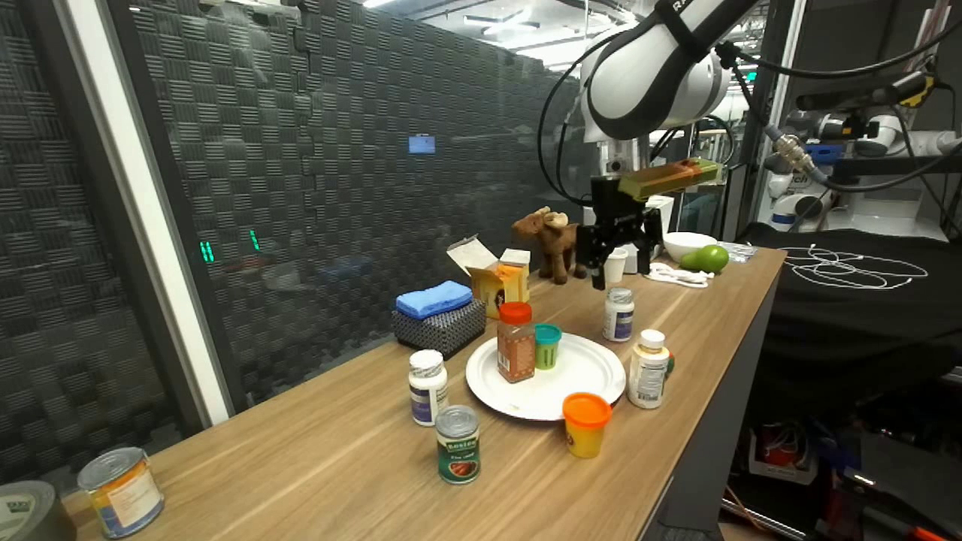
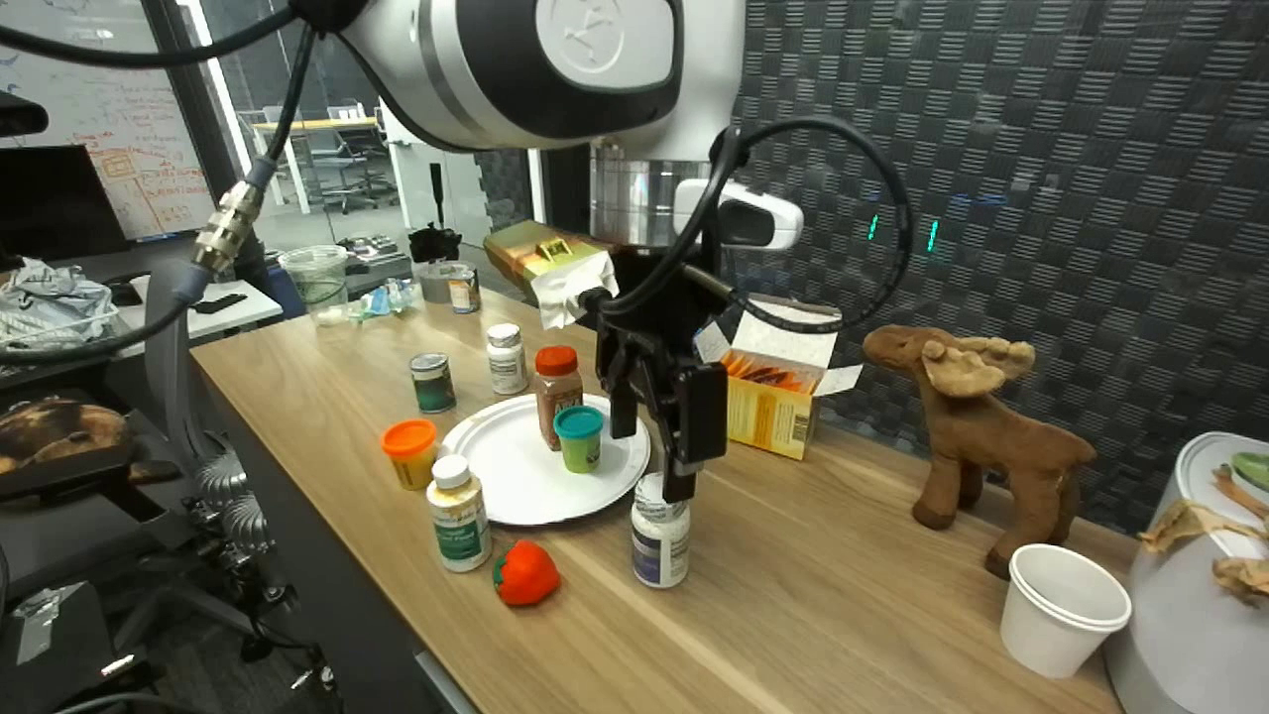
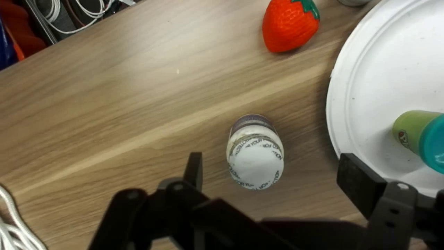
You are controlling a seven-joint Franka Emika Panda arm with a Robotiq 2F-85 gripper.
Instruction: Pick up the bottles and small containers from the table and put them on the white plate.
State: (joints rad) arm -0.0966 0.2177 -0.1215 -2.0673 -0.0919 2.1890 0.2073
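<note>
The white plate [image 1: 556, 394] bears a red-lidded spice jar [image 1: 516, 357] and a teal-lidded green tub [image 3: 412, 133]. My gripper [image 3: 276, 173] is open and empty above a white pill bottle with a purple label [image 3: 256, 161]. The bottle stands upright on the table beside the plate, between the spread fingers in the wrist view, and also shows in an exterior view [image 2: 660, 545]. Around the plate stand a white-capped bottle [image 2: 459, 526], an orange-lidded yellow tub [image 1: 585, 432], another white pill bottle [image 1: 428, 394] and a green can [image 1: 458, 451].
A toy strawberry [image 2: 525, 573] lies near the white-capped bottle. A yellow open box [image 2: 768, 416], a dark box with blue cloth [image 1: 438, 327] and a stuffed moose [image 2: 977, 436] stand along the wall side. A can [image 1: 124, 496] stands at one table end; white cord [image 1: 680, 276] lies towards the other.
</note>
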